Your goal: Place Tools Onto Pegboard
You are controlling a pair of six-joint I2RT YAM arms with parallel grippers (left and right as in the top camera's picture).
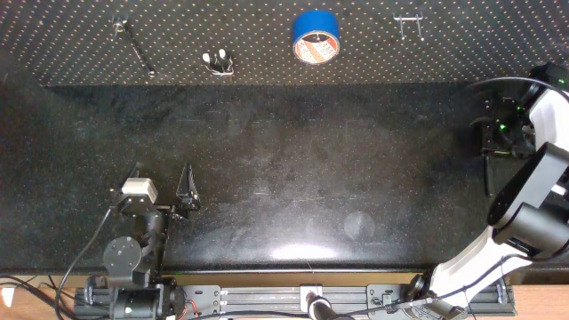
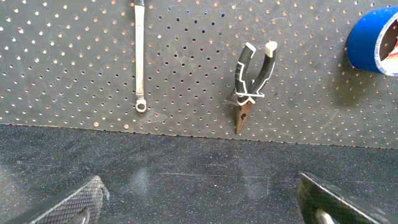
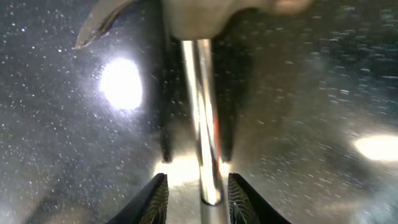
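a hammer [image 3: 202, 93] is straddled by the right gripper [image 3: 198, 190] at the table's [image 1: 293, 160] far right, likely bound for the pegboard's [image 1: 258, 27] empty hook [image 1: 408, 25]; whether it is clamped cannot be told. the left gripper [image 2: 202, 182] is held spread, idle.

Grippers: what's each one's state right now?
Left gripper: open, empty.
Right gripper: partly open around the hammer shaft.
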